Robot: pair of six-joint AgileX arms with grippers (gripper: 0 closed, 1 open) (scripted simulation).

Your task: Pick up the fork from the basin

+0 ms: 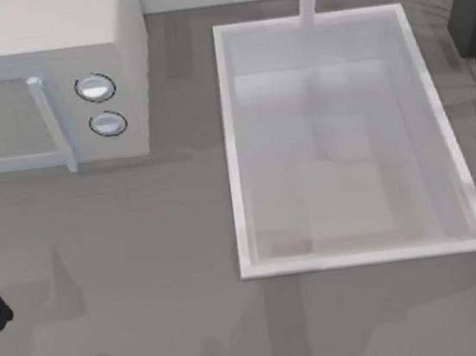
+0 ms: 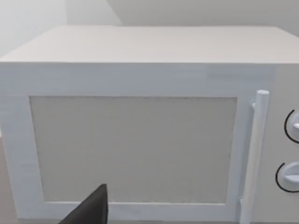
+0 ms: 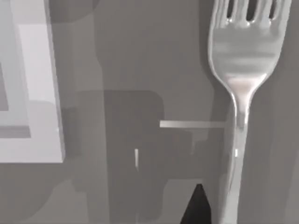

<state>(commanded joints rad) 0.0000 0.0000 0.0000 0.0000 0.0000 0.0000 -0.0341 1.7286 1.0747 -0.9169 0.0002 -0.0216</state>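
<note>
Here, the fork (image 3: 243,84) hangs close before the right wrist camera, clear of the basin (image 1: 235,143).

Seemingly the right tool (image 3: 198,205) grasps the fork by its handle, a dark fingertip (image 3: 198,205) showing just beside the shaft, though the contact itself is cut off; the tines point away from the camera, over the grey worktop (image 1: 147,285) beside a white rim corner; the right arm sits at the top view's right edge, past the basin; the left tool (image 2: 91,210) is parked at the left edge, facing the microwave (image 1: 52,79) door, and whether it is released or clenched I cannot tell.
</note>
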